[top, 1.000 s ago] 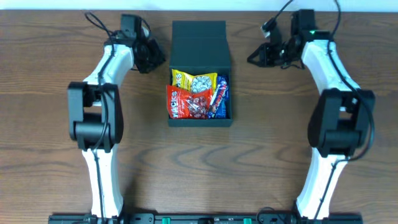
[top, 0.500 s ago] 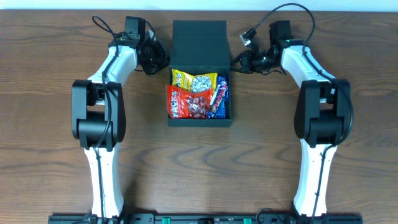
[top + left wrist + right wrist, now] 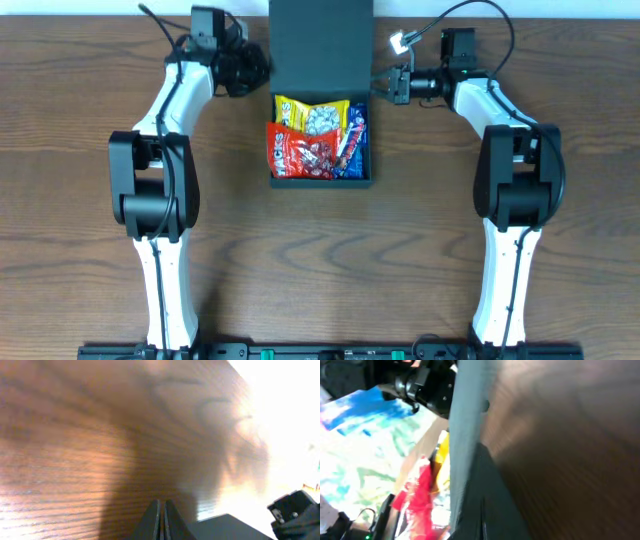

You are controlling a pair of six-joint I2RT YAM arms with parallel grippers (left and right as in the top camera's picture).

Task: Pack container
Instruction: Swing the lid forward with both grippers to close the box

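We see the wooden table (image 3: 400, 250) with the dark container (image 3: 320, 182) at its far middle, its flap lid (image 3: 320, 45) raised open. Inside lie a red packet (image 3: 298, 155), a yellow packet (image 3: 300, 110) and a blue packet (image 3: 353, 140). Our left gripper (image 3: 258, 68) sits near the lid's left edge, fingers pressed together; our right gripper (image 3: 380, 88), likewise clenched, sits just beside the container's right side.

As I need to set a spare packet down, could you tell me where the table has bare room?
The table is barest in front of the container, between the left arm and right arm. Bare strips also run outside each arm. Crowded: the raised lid, flanked by the left hand and right hand.
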